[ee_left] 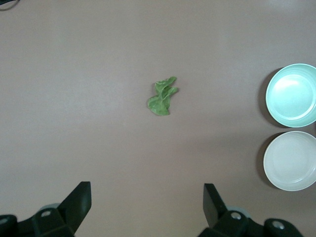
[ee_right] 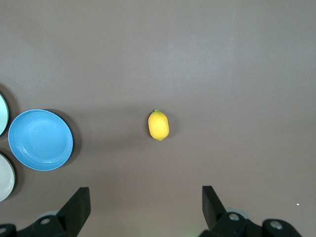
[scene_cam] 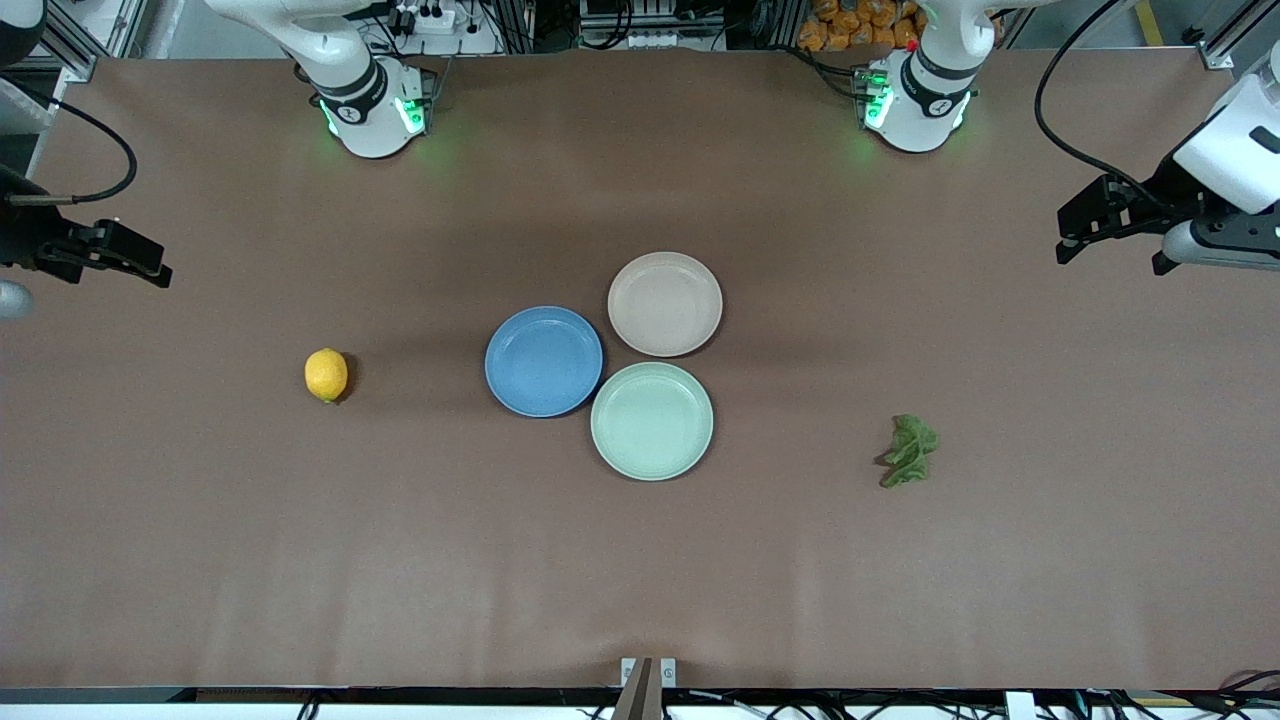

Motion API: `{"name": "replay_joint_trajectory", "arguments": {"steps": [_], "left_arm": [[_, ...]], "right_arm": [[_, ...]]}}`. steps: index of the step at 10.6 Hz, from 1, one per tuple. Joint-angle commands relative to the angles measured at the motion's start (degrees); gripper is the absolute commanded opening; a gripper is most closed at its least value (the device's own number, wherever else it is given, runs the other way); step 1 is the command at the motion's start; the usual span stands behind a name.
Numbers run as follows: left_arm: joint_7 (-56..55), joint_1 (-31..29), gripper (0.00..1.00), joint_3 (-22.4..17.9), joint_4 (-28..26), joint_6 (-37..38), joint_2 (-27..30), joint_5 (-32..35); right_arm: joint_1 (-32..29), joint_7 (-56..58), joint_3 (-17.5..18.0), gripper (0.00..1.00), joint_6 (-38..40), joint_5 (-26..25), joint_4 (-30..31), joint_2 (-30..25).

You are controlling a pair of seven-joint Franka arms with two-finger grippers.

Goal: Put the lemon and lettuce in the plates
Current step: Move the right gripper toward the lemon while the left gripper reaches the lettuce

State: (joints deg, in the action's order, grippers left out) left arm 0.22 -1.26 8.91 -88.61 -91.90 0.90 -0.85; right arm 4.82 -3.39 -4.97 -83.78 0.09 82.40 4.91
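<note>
I see the lettuce (scene_cam: 909, 451) lying nearest the camera, toward the left arm's end of the table (scene_cam: 200, 560). The left gripper (ee_left: 147, 198) hangs above that end, fingers spread wide, holding nothing. The right gripper (ee_right: 146, 201) hangs likewise spread and unloaded above the lemon's (scene_cam: 326, 375) end. The blue plate (scene_cam: 543, 361) and beige plate (scene_cam: 665, 303) hold nothing.

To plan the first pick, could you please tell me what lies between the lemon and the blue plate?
Only bare table lies between the lemon and the blue plate; the front view and the right wrist view both show it.
</note>
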Motion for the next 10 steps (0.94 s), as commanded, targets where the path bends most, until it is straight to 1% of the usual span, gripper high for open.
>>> {"name": "replay_joint_trajectory", "arguments": {"steps": [1,5,8,10], "left_arm": [[-0.48,0.02,1.00,0.23,0.89,1.28,0.16,-1.26],[-0.48,0.29,1.00,0.15,0.81,1.28,-0.54,-0.92],[-0.74,1.34,1.00,0.32,0.72,1.20,-3.61,-0.47],[-0.83,1.78,1.00,0.50,0.72,0.15,-6.86,-0.39]], "right_arm": [[0.01,0.66,-0.30,1.00,0.37,1.14,0.13,-0.17],[0.01,0.66,-0.30,1.00,0.37,1.14,0.13,-0.17],[0.01,0.66,-0.30,1.00,0.29,1.05,0.13,-0.17],[0.01,0.66,-0.30,1.00,-0.06,1.14,0.56,-0.08]]}}
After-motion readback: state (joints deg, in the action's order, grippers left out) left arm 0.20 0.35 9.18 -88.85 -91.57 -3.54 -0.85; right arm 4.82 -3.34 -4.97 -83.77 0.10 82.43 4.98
